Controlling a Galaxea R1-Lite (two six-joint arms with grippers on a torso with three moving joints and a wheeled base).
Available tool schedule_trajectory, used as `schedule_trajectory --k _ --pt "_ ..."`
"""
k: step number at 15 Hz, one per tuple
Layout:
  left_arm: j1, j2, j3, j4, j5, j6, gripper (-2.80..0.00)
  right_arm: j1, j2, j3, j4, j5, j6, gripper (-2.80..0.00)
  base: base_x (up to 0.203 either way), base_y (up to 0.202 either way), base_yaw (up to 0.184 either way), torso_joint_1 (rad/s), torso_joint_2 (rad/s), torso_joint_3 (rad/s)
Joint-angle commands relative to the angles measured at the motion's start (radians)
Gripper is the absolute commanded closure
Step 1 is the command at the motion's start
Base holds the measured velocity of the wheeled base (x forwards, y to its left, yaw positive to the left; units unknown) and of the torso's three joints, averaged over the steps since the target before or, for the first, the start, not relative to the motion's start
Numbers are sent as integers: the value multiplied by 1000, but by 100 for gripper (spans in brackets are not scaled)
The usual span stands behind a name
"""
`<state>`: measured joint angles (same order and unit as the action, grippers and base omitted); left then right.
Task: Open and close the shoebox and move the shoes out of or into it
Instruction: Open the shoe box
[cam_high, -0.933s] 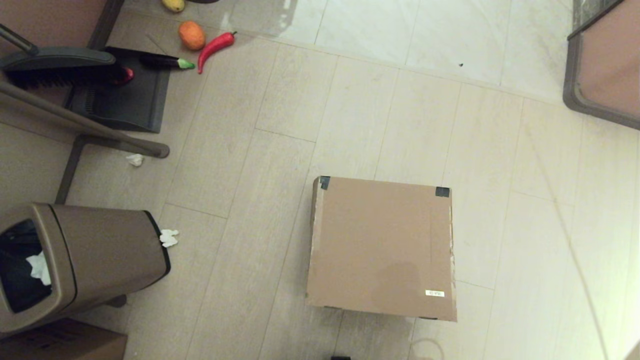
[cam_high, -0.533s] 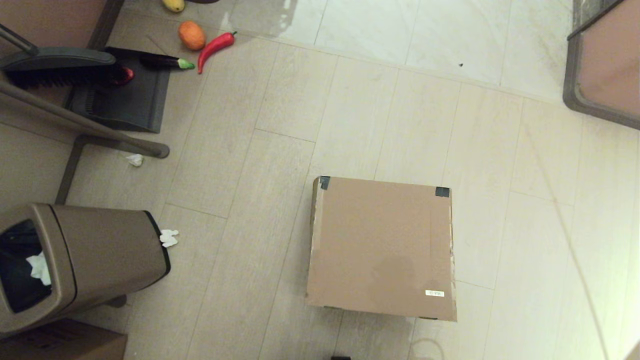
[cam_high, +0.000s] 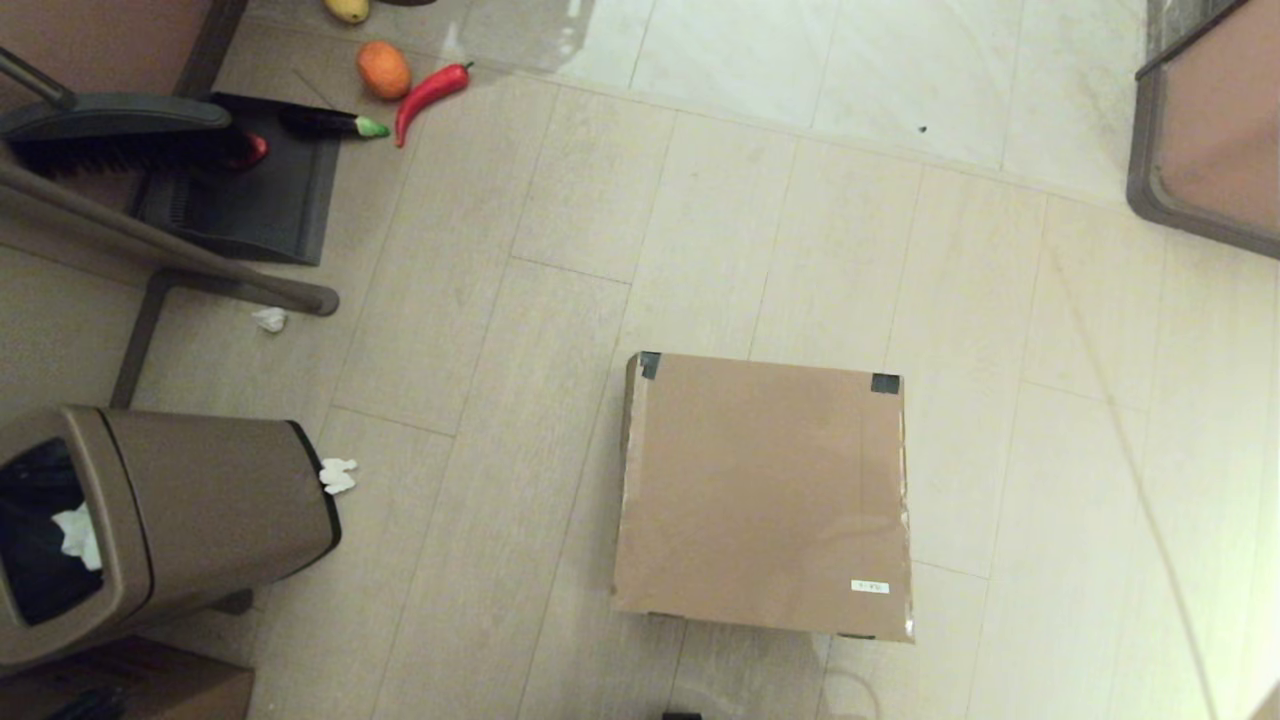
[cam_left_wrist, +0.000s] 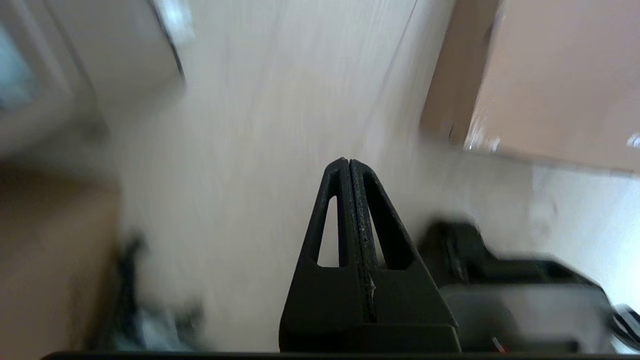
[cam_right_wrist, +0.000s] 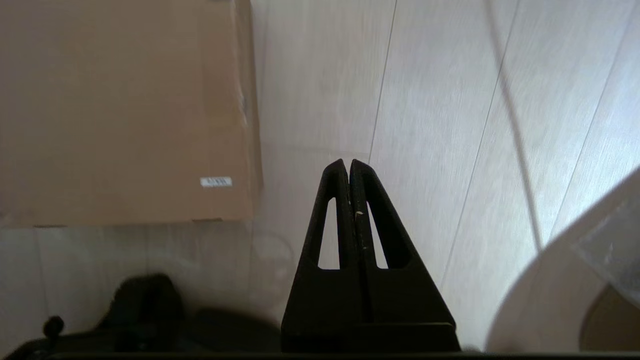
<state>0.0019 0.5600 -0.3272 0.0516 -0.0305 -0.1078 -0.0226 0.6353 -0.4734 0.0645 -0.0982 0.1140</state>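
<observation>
The plain brown shoebox (cam_high: 765, 495) sits closed on the floor in front of me, black tape on its far corners and a small white label (cam_high: 869, 587) near its front right corner. It shows too in the right wrist view as the shoebox (cam_right_wrist: 120, 110) and in the left wrist view as the shoebox (cam_left_wrist: 555, 80). No shoes are in sight. My left gripper (cam_left_wrist: 348, 162) is shut and empty, hanging above bare floor to the box's left. My right gripper (cam_right_wrist: 348, 163) is shut and empty over the floor right of the box. Only a bit of my left arm shows in the head view.
A tan trash bin (cam_high: 150, 525) lies at the left with tissue scraps (cam_high: 338, 476) beside it. A darker carton (cam_high: 130, 685) sits at the lower left corner. A brush and dustpan (cam_high: 240, 180), a chair leg (cam_high: 200, 265) and toy vegetables (cam_high: 430, 92) fill the far left. Furniture (cam_high: 1210, 130) stands far right.
The shadow on the shoebox lid near the label has faded away. The box and the rest of the floor have not moved.
</observation>
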Motion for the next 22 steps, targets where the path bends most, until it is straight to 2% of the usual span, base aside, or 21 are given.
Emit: schedule_trajectory --k 1,2,4,8,10,12,14,17,20,22 --pt "1 388 -29 -32 -10 -27 0 -2 315 -34 -24 -1 1 0 0 0 0 0 0 0" --pt "1 510 -34 -84 -18 -37 0 -3 429 -42 -64 4 -8 0 0 0 0 0 0 0" --pt "-4 745 -35 -270 -58 -51 0 -3 628 -54 -158 51 -34 0 0 0 0 0 0 0" --pt "-49 1144 -32 -741 -160 -83 0 -7 948 -70 -371 311 -35 0 0 0 0 0 0 0" --pt "-91 1284 -41 -890 -184 -107 0 -8 1078 -43 -506 354 -28 0 0 0 0 0 0 0" --pt "-137 1410 -78 -1007 -192 -167 0 -8 1183 3 -665 333 -7 0 0 0 0 0 0 0" --pt "-192 1541 -126 -1152 -166 -225 0 -8 1244 56 -811 303 25 0 0 0 0 0 0 0" --pt "-273 1681 -216 -1331 -96 -259 0 -10 1308 60 -836 297 29 0 0 0 0 0 0 0" --pt "-296 1744 -302 -1341 -78 -261 0 -4 1412 45 -879 290 27 0 0 0 0 0 0 0" --pt "-299 1801 -374 -1337 -42 -256 0 -2 1501 37 -965 232 29 0 0 0 0 0 0 0"
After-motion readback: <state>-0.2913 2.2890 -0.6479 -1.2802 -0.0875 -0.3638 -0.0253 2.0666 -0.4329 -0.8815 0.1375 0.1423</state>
